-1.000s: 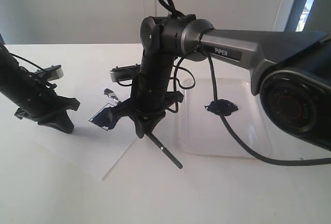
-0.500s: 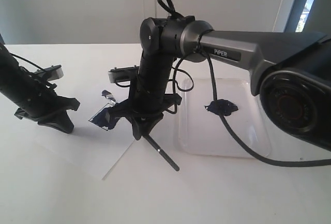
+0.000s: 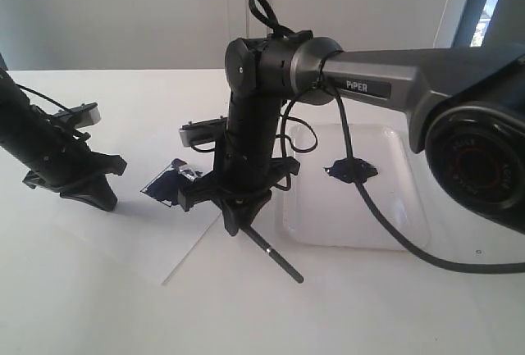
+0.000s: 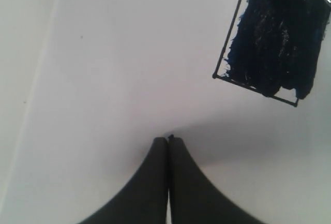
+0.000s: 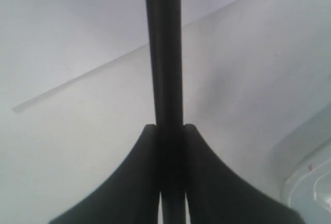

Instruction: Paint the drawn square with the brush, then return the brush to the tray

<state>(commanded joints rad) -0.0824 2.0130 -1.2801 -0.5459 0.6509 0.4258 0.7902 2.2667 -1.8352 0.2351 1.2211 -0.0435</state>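
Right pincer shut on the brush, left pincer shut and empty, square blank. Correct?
No: the square is not blank; the left wrist view shows it mostly filled with dark blue paint. Rest holds: right pincer shut on the brush, left pincer shut and empty.

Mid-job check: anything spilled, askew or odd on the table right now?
No spill shows on the paper. The dark paint blob lies inside the tray, likely the supply. The drawn square has ragged coverage, with bare white showing inside its outline. The right gripper holds the brush.
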